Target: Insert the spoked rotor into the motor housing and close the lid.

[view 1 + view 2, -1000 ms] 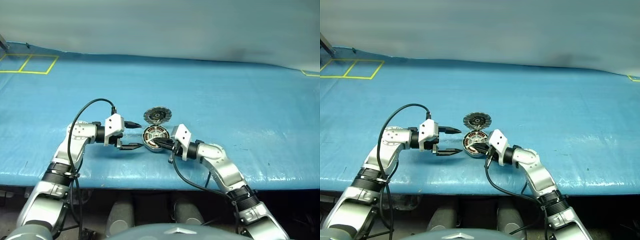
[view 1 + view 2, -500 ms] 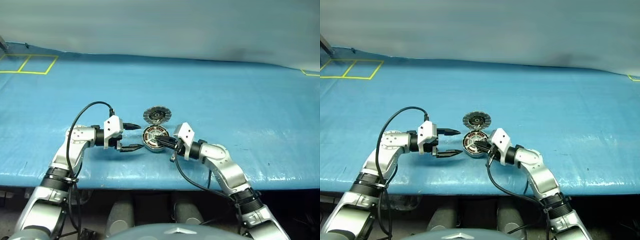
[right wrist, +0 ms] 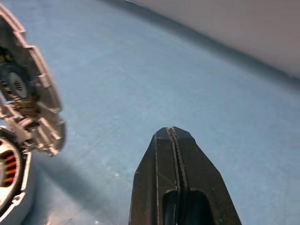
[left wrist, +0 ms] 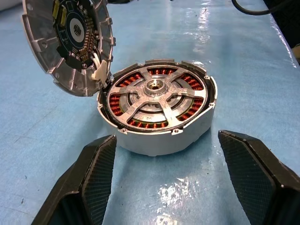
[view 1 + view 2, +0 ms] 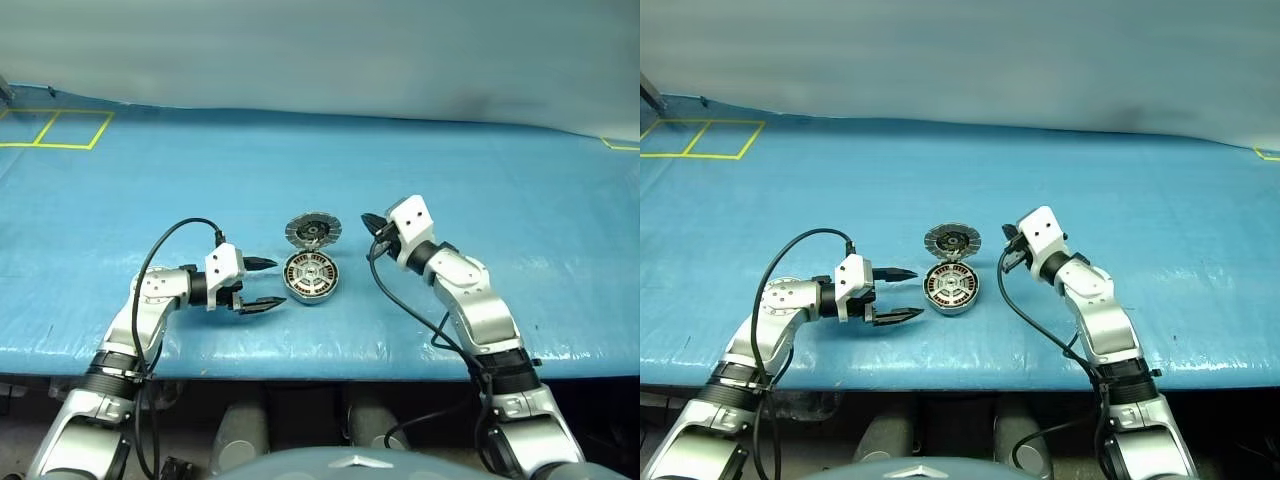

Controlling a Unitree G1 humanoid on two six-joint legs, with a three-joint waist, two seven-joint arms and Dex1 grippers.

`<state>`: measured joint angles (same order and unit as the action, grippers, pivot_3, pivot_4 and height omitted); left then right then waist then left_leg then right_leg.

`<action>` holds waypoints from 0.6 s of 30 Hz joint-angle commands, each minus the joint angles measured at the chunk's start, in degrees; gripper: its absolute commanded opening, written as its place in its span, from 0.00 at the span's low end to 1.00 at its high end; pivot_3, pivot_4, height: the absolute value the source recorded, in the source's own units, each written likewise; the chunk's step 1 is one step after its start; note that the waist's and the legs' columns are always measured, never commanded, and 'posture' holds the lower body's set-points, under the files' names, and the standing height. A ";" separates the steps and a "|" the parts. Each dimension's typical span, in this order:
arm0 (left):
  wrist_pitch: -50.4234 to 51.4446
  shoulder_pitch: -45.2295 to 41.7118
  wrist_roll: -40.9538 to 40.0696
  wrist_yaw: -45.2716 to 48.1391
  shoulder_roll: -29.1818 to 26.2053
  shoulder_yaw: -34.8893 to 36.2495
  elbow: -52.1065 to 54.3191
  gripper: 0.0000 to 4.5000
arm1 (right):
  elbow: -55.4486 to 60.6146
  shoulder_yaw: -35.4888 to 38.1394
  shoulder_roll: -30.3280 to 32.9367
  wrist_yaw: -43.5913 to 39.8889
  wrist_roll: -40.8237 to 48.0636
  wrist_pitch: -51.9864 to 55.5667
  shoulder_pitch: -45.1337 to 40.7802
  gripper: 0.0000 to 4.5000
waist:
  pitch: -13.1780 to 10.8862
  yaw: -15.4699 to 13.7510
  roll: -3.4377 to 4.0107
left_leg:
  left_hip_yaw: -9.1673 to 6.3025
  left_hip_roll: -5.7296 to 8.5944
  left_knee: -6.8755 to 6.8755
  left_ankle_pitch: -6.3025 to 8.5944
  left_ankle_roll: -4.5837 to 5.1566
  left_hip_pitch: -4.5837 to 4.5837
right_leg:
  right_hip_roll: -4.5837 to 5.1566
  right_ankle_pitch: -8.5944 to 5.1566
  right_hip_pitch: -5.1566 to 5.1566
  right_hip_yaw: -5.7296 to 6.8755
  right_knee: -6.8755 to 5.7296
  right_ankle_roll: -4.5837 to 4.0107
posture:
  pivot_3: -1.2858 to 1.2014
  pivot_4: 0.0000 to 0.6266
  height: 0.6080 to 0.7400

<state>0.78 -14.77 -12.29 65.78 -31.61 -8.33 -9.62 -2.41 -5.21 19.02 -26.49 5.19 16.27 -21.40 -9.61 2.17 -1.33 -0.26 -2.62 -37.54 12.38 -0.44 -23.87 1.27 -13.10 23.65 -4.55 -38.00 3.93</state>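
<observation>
L claw point(image 5: 264, 284) spread wide, empty, motor housing point(image 5: 311, 277) just beyond tips, lid point(image 5: 314, 230) up; R claw point(image 5: 368, 222) clenched, empty, beside lid.

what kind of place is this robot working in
Probably a robot test bench or lab workstation, not a home. A table under a blue sheet carries yellow taped squares, a plain grey backdrop stands behind it, and the only workpiece is an opened motor housing.

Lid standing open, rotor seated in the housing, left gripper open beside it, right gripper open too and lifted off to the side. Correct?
Not quite: the right gripper is shut, its fingers pressed together in the right wrist view. The lid does stand open, the spoked rotor sits in the motor housing, and the left gripper is open beside it.
</observation>
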 commanded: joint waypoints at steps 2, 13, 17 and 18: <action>-0.41 0.10 -1.66 -0.65 0.27 1.44 2.26 0.84 | -9.04 1.88 -2.59 -6.44 5.34 -0.88 -8.69 0.00 | -0.01 0.23 0.02 | 0.01 0.00 0.02 0.00 0.00 0.01 | -0.01 0.10 0.01 -0.02 0.00 -0.15 | 0.52 0.24 1.00; 2.00 2.00 -4.61 -1.30 -0.60 3.13 4.28 0.84 | -26.87 2.66 -5.04 -24.99 13.57 3.35 -23.83 0.00 | -0.03 0.25 0.05 | -0.03 0.01 0.23 0.00 0.01 0.00 | 0.00 0.28 0.01 0.04 0.12 -0.01 | 0.52 0.24 1.00; 2.27 2.49 -4.93 -1.75 -1.05 3.55 4.61 0.84 | -27.44 0.80 -4.22 -30.45 13.59 5.85 -24.33 0.00 | -0.04 0.25 0.06 | -0.06 0.01 0.34 0.00 0.00 0.01 | 0.00 0.27 0.04 0.09 0.13 -0.03 | 0.52 0.24 1.00; 2.35 2.50 -4.98 -1.84 -1.14 3.69 4.62 0.84 | -26.70 -0.04 -3.91 -31.60 13.18 6.55 -23.92 0.00 | -0.05 0.27 0.09 | -0.06 0.01 0.36 0.00 0.00 0.00 | 0.00 0.26 0.07 0.08 0.13 -0.03 | 0.52 0.24 1.00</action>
<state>3.28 -12.22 -16.40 64.07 -32.02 -6.16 -7.19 -31.00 -4.89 14.46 -55.77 17.60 22.10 -44.81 -9.67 2.44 -1.24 -0.31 -2.61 -37.16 12.38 -0.44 -23.88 1.27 -12.83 23.74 -4.47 -37.87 3.90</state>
